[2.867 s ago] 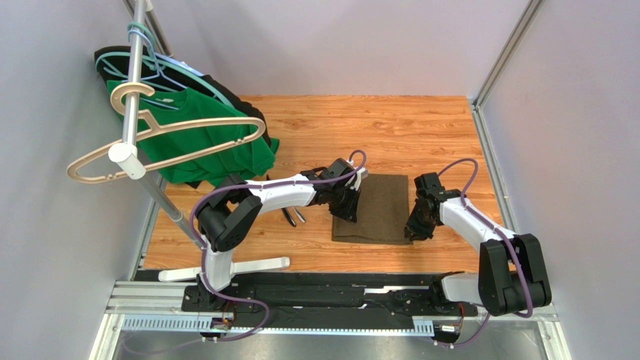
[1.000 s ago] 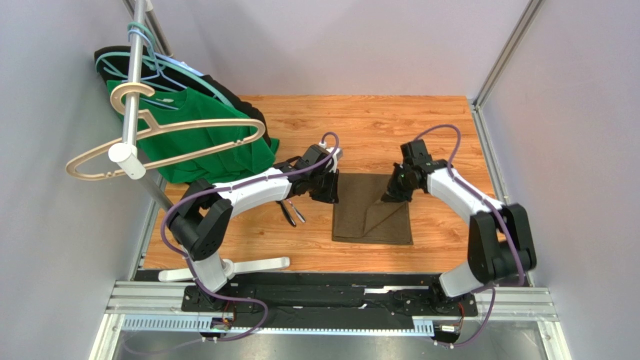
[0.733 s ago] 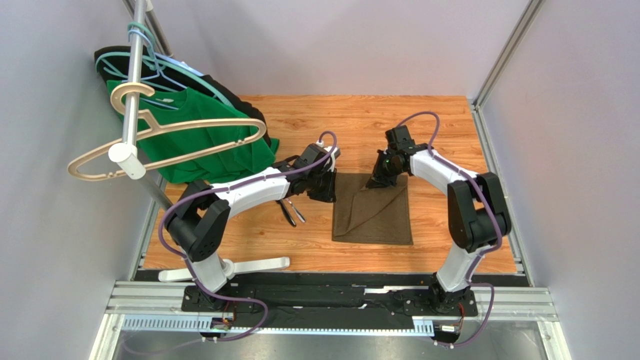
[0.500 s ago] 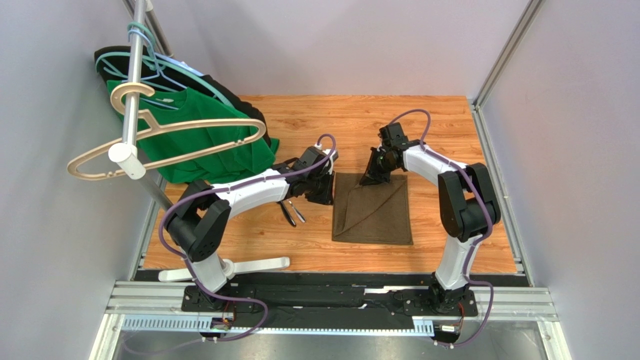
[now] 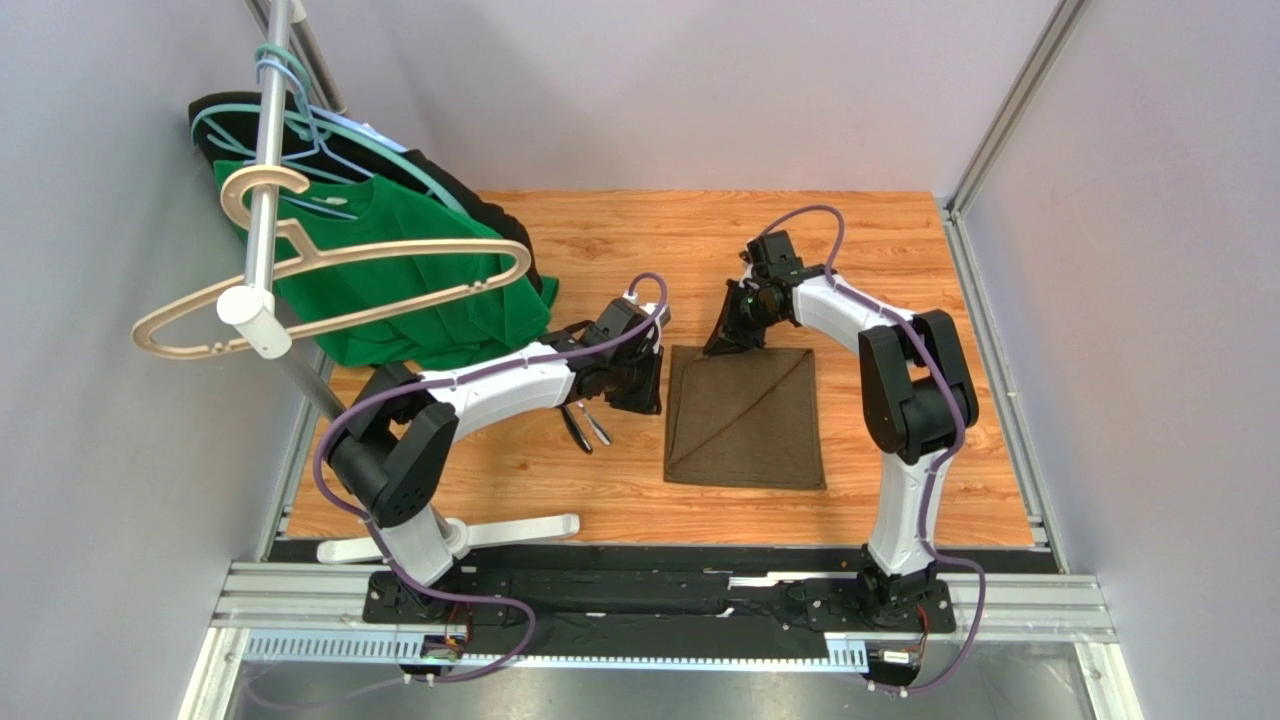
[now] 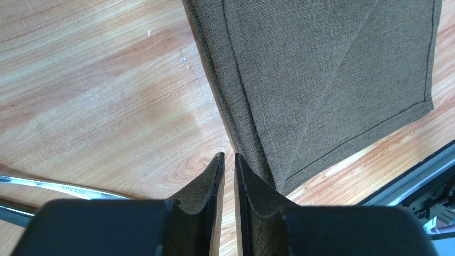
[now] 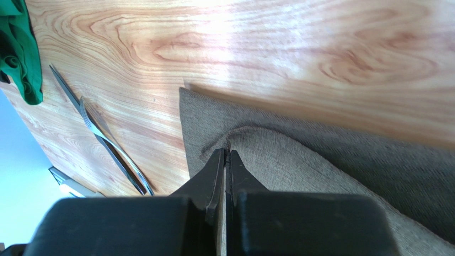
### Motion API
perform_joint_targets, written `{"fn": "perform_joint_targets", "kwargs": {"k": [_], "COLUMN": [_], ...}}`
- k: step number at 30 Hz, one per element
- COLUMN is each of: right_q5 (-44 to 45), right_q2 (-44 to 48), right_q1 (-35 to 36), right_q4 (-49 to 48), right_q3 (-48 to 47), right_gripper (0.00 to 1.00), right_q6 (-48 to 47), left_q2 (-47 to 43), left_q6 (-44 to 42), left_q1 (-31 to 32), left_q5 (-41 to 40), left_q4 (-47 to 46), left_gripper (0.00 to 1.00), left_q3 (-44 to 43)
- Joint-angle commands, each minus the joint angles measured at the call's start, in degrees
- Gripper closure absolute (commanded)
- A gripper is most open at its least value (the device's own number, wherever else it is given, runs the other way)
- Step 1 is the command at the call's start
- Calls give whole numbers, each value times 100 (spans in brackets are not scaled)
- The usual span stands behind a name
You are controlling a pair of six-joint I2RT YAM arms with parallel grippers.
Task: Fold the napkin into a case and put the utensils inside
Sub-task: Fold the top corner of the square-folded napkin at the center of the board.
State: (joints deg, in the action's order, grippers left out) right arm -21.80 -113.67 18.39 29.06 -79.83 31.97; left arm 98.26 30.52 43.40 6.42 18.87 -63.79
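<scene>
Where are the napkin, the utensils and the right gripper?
napkin (image 5: 747, 428): top external view, middle of cloth.
utensils (image 7: 93, 120): right wrist view, fork's head.
right gripper (image 7: 225, 153): right wrist view, between its fingertips.

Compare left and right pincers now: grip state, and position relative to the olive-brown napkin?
Grip: the right pincer is clamped on a folded-over corner of the dark olive-brown rectangular cloth napkin. The left pincer is nearly shut, with nothing between its fingers.
Position: the right pincer sits over the cloth. The left pincer sits just beside the napkin's edge, over the bare wood-grain table.
Shared: both are at the napkin's far-left corner.
</scene>
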Motion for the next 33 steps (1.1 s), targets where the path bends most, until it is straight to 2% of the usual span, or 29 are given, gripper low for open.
{"fn": "perform_joint_targets", "kwargs": {"k": [1, 13, 20, 27, 33], "right_q5": [-193, -413, -465, -325, -237], "right_q2": [-217, -586, -490, 38, 222], "right_q1": [86, 200, 200, 200, 226], "right_q4": [-129, 21, 29, -85, -85], "right_q3": [-410, -849, -771, -252, -147], "right_gripper": [100, 97, 98, 100, 100], "right_q6": [-129, -208, -217, -165, -156], "left_q2": [-272, -263, -281, -45, 229], "left_q6": [59, 85, 120, 410, 665], "left_q1": [-24, -24, -24, -16, 55], "left_q5": [70, 193, 290, 1001, 1318], "left_q4": [-138, -200, -235, -857, -1149], "left_gripper": [80, 80, 80, 78, 82], "left_q3": [24, 104, 95, 323, 385]}}
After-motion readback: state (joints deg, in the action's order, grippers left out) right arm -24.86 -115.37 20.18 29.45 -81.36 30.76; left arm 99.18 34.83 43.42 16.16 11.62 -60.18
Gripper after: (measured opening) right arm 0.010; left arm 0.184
